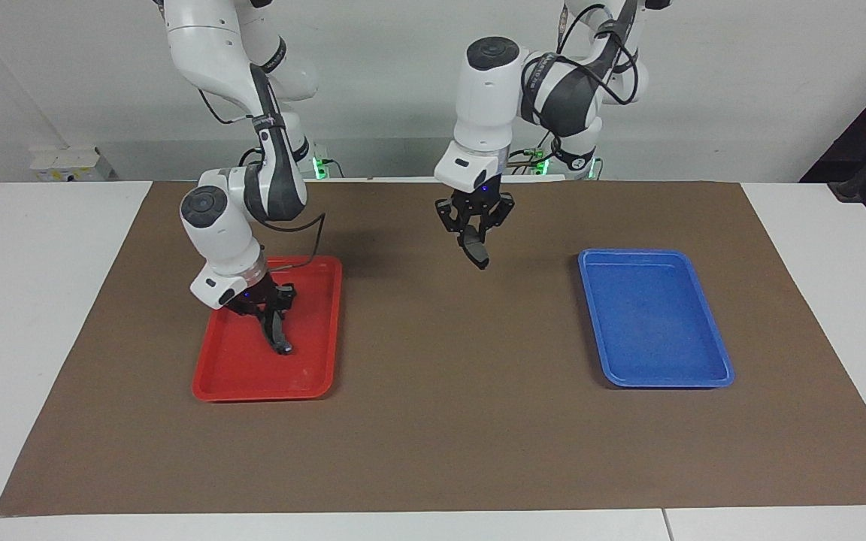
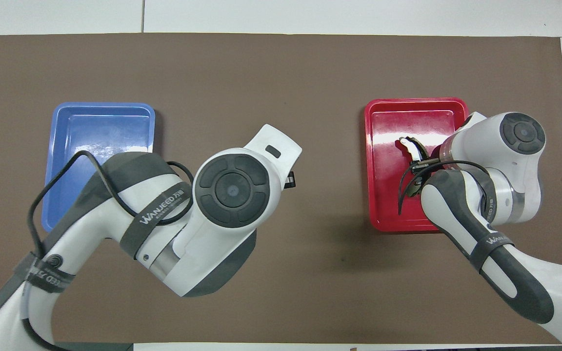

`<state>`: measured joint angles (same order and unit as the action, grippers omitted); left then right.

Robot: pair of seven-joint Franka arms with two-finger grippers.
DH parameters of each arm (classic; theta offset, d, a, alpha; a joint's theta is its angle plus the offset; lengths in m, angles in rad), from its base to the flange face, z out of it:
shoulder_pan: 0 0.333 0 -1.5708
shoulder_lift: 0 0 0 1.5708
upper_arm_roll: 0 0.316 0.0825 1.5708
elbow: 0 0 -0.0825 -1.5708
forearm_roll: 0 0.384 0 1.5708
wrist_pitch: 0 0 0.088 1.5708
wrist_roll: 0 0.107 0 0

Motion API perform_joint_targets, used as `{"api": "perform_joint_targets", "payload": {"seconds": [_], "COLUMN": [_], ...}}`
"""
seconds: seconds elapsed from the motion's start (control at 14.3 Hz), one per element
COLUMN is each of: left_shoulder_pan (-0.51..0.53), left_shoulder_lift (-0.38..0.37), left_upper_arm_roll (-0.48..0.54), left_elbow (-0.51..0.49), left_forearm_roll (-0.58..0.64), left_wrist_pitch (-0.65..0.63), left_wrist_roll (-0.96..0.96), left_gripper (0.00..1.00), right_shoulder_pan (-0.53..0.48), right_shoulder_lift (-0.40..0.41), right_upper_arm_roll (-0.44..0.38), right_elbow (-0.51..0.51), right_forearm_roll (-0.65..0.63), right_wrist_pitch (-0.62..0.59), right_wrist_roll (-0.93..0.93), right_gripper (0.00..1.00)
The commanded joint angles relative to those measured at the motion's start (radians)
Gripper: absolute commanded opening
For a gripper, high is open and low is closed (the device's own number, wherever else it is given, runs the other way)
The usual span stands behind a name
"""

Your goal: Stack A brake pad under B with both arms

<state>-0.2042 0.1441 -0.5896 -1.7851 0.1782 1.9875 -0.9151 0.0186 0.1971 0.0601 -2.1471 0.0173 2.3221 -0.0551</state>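
Observation:
The A brake pad [image 1: 477, 254], short and dark grey, hangs from my left gripper [image 1: 473, 229], which is shut on it above the brown mat between the two trays. In the overhead view my left arm hides this pad. B [image 1: 278, 336], the long black crescent pad, stands on edge in the red tray [image 1: 313, 376]. My right gripper [image 1: 271, 314] is shut on its upper part. I cannot tell whether B's lower end touches the tray floor. In the overhead view B's light end [image 2: 409, 145] shows beside the right gripper [image 2: 420, 165].
A blue tray [image 1: 658, 376] lies on the brown mat [image 1: 440, 421] toward the left arm's end, with nothing in it. The red tray [image 2: 388, 112] sits toward the right arm's end. White tabletop surrounds the mat.

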Motion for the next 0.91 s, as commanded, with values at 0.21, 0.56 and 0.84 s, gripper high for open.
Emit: {"api": "perform_joint_targets", "payload": {"seconds": [0.21,0.56,0.84], "left_shoulder_pan": [-0.131,-0.288,-0.288], "left_shoulder_lift": [0.300,0.437,0.479], "left_upper_arm_roll": [0.005,0.135,0.160], "left_elbow": [0.165,0.271,0.283], "left_forearm_roll": [0.186,0.213,0.221], "left_wrist_pitch": [0.048,0.106,0.114], "left_wrist_roll": [-0.103,-0.120,-0.102], "left_gripper": [0.01,0.01,0.01], "right_shoulder_pan": [-0.014,-0.022,-0.023], "right_shoulder_lift": [-0.041,-0.067,-0.067], "right_upper_arm_roll": [-0.003,-0.045,-0.078], "right_elbow": [0.122,0.225,0.306], "right_forearm_roll": [0.001,0.003,0.007], "right_wrist_pitch": [-0.183,-0.352,-0.466], "right_wrist_roll": [-0.034,-0.100,-0.132], "right_gripper": [0.02,0.02,0.02]}}
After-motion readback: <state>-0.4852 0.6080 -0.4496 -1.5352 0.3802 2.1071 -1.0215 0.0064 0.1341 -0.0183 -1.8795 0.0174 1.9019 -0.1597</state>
